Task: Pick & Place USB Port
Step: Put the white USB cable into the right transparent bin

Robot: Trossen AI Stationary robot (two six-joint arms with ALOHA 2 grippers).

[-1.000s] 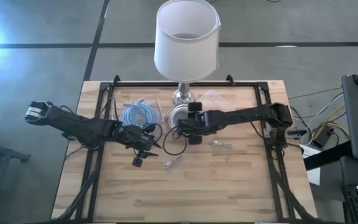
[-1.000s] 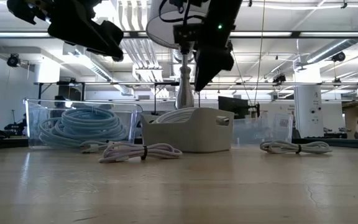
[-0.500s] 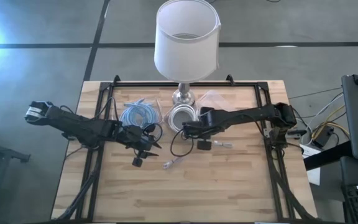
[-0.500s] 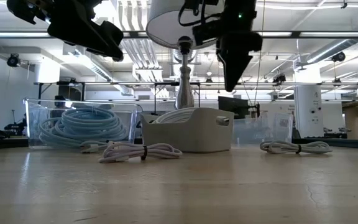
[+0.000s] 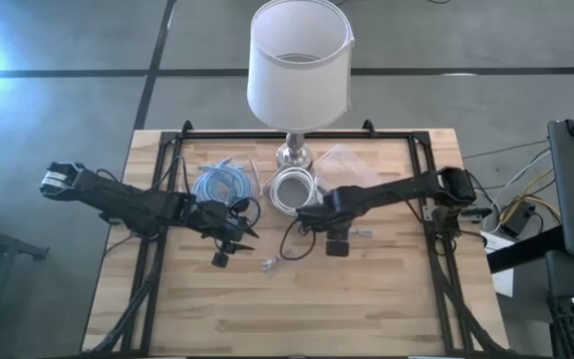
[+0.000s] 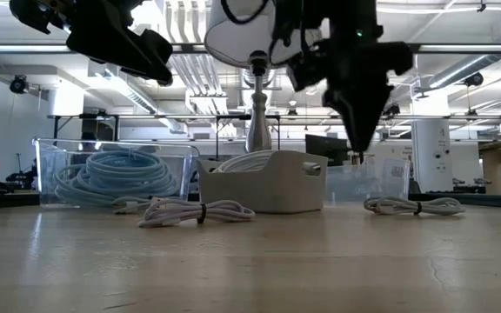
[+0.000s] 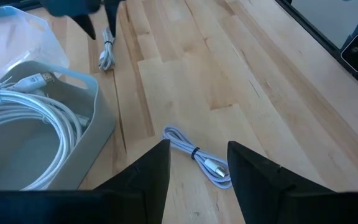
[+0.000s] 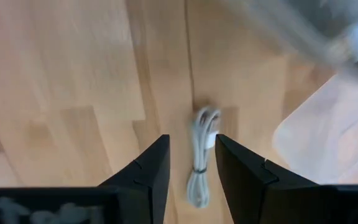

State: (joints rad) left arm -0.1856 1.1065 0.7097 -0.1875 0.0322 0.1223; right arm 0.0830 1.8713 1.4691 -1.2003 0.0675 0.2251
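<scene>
both grippers, left (image 7: pixel 197 171) and right (image 8: pixel 191 163), gape empty (right above a bundled cable (image 8: pixel 201 155)).

The high camera looked straight down on the whole wooden table (image 5: pixel 367 299). The low camera sat at table-top height, facing the room. Each wrist camera looked down close at the boards; both caught the same bundled white USB cable (image 7: pixel 107 52) (image 8: pixel 201 163).
</scene>
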